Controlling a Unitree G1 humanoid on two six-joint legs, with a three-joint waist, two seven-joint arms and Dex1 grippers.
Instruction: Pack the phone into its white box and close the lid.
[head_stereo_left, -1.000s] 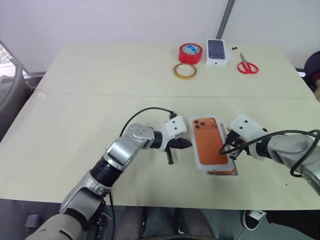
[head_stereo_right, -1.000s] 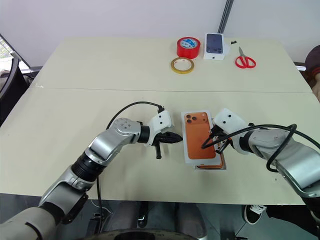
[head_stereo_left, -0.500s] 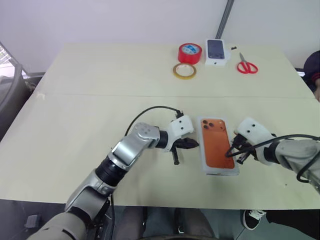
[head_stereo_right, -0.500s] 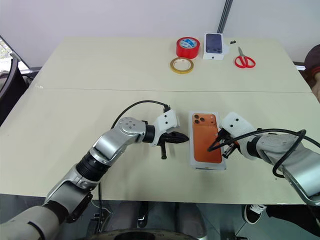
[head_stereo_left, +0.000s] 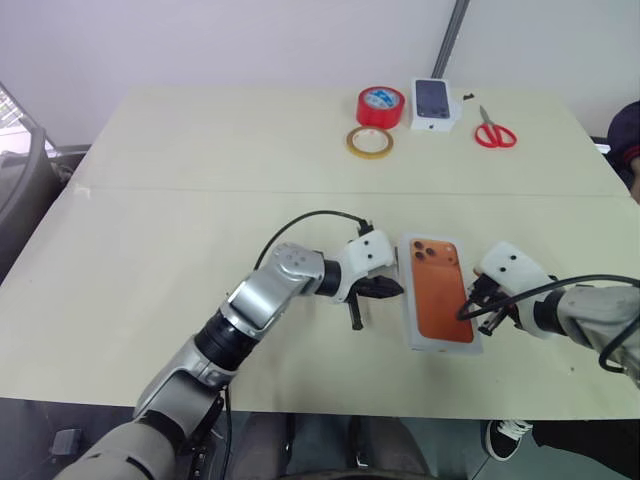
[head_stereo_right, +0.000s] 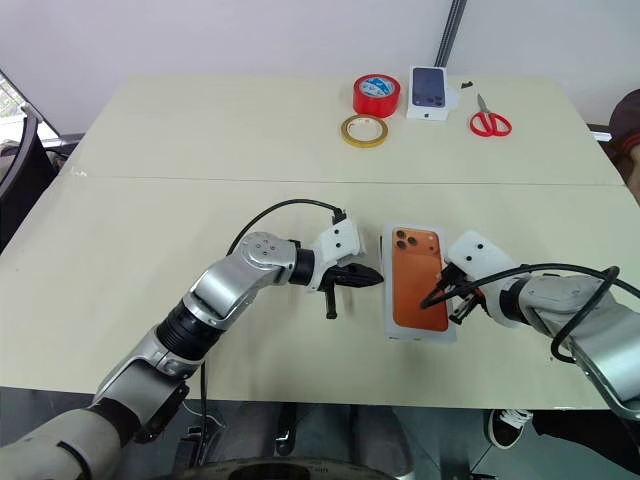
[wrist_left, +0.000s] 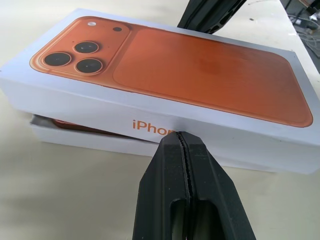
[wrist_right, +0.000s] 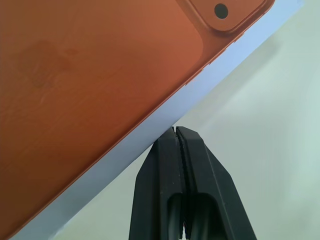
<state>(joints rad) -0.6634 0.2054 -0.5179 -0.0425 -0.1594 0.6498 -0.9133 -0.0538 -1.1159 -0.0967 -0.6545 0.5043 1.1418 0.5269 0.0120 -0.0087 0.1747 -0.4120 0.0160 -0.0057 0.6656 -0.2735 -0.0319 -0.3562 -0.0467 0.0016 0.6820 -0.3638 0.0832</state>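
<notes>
We see the big cream table (head_stereo_left: 200, 200) first, w/ a seam running across its middle. On its near half the lid (head_stereo_left: 439, 302) lies w/ the orange phone picture up, sitting on the white box (wrist_left: 90, 141) but not fully down: in the left wrist view a gap shows at one end, lid edge raised above the box rim, and a sliver of orange, prob. the phone (wrist_left: 75, 127), shows in that gap inside the box. Left gripper (head_stereo_left: 393, 290) is on the lid's left long side, fingers (wrist_left: 165, 200) pressed together, holding nothing, tips right at the lid's side wall by the printed lettering. Right gripper (head_stereo_left: 467, 312) is at the lid's right long edge, fingers (wrist_right: 200, 180) also pressed together, empty, tips against that edge. At the far edge of the table, well apart from all this: a white box printed w/ a dark phone (head_stereo_left: 434, 102), a red tape roll (head_stereo_left: 381, 105) just left of it, a yellowish tape ring (head_stereo_left: 370, 141) nearer us, red scissors (head_stereo_left: 494, 130) to the right.
</notes>
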